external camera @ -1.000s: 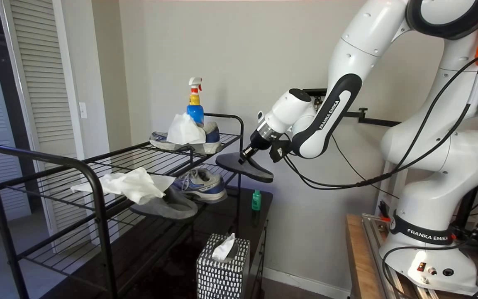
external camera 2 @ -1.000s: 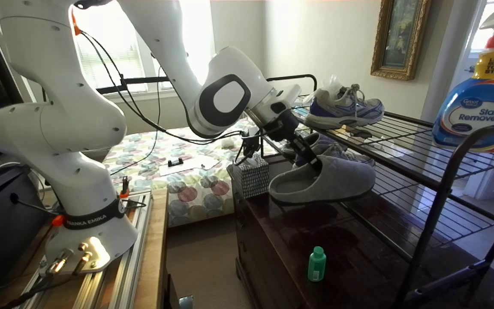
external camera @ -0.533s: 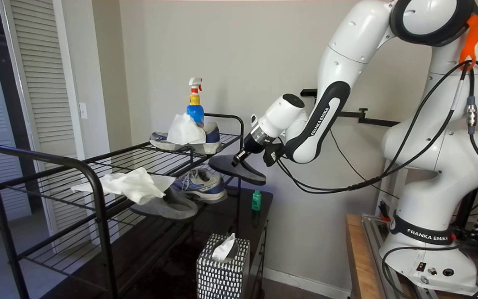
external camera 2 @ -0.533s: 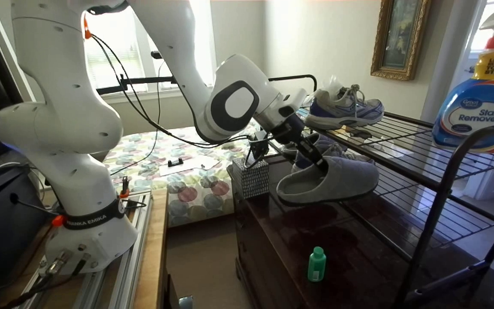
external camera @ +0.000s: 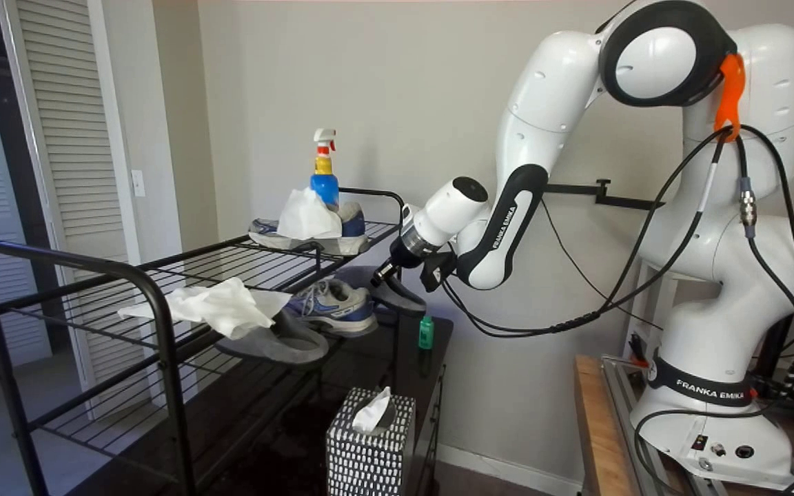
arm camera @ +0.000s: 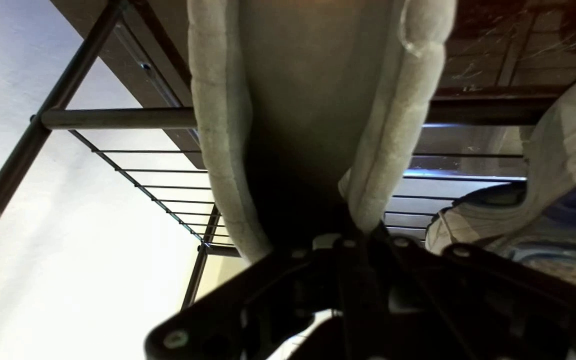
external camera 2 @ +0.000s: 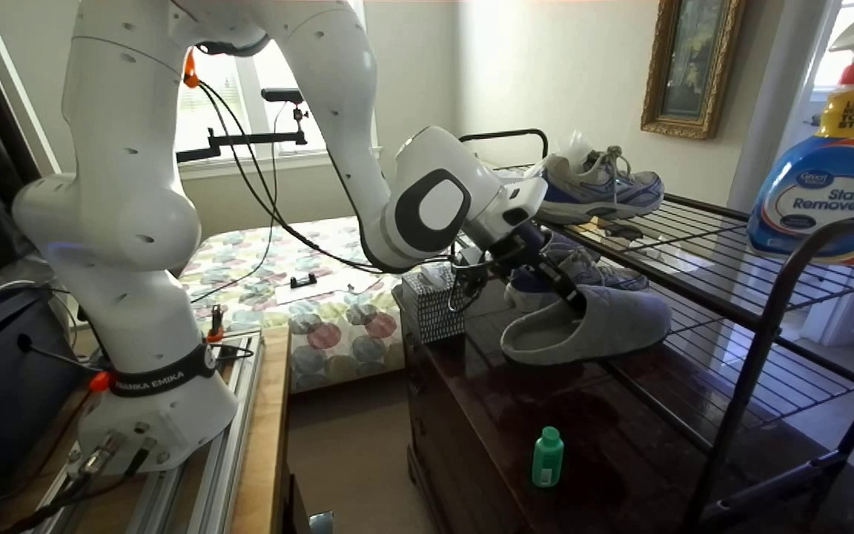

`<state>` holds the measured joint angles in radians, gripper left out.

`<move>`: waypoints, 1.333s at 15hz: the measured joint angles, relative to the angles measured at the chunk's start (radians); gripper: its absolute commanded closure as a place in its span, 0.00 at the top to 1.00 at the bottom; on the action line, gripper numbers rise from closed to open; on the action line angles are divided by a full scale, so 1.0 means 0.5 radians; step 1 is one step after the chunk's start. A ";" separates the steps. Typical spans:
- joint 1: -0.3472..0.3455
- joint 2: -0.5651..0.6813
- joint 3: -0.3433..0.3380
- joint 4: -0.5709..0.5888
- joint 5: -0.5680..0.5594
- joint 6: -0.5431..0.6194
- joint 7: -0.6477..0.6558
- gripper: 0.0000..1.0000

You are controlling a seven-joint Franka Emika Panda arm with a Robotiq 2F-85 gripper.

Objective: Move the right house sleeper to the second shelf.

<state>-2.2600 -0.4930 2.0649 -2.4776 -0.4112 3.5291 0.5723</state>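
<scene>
In an exterior view, the gripper (external camera: 378,277) of a Franka Emika robot arm (external camera: 542,103) grips a grey house slipper (external camera: 399,298) at the end of a black metal shoe rack (external camera: 174,386), just beside a blue-and-grey running shoe (external camera: 335,308) on the lower shelf (external camera: 94,391). A matching slipper (external camera: 276,344) rests farther along the same shelf, partly masked by white tissue paper (external camera: 221,308). Above, on the upper shelf (external camera: 231,265), sits another running shoe (external camera: 352,242), with a paper wad (external camera: 306,217) in front of it and a trigger spray bottle (external camera: 324,186) behind. A black-and-white tissue box (external camera: 369,455) and a small green bottle (external camera: 426,333) stand on the dark wooden dresser (external camera: 411,375) below.

In an exterior view that takes in a bed (external camera 2: 353,334) with a dotted, multicoloured cover and a gilt-framed picture (external camera 2: 690,70), the black fingers (external camera 2: 562,285) are set at the slipper's opening, clasping it. The toe points in toward the lower shelf while the heel juts out above the dresser; whether the sole touches the shelf cannot be made out. The spray bottle's label reads "Stain Remover."

In the wrist view, the slipper's opening fills the centre between pale, padded edges, shelf wires (arm camera: 178,187) crossing behind; the gripper is dark across the bottom, its fingertips lost in shadow.
</scene>
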 measured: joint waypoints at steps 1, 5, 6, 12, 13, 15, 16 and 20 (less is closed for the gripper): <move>-0.037 -0.051 0.041 0.051 0.023 0.007 0.006 0.01; -0.144 -0.174 0.219 0.216 0.407 0.007 -0.192 0.01; -0.161 -0.195 0.241 0.250 0.467 0.007 -0.223 0.01; -0.247 -0.240 0.326 0.353 0.593 0.010 -0.306 0.43; -0.255 -0.237 0.332 0.353 0.593 0.013 -0.308 0.48; -0.281 -0.220 0.361 0.353 0.592 0.017 -0.319 0.61; -0.307 -0.201 0.388 0.353 0.588 0.017 -0.331 0.66; -0.389 -0.110 0.456 0.340 0.422 -0.005 -0.324 0.93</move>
<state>-2.4546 -0.5480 2.2927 -2.3075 -0.2004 3.5266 0.4102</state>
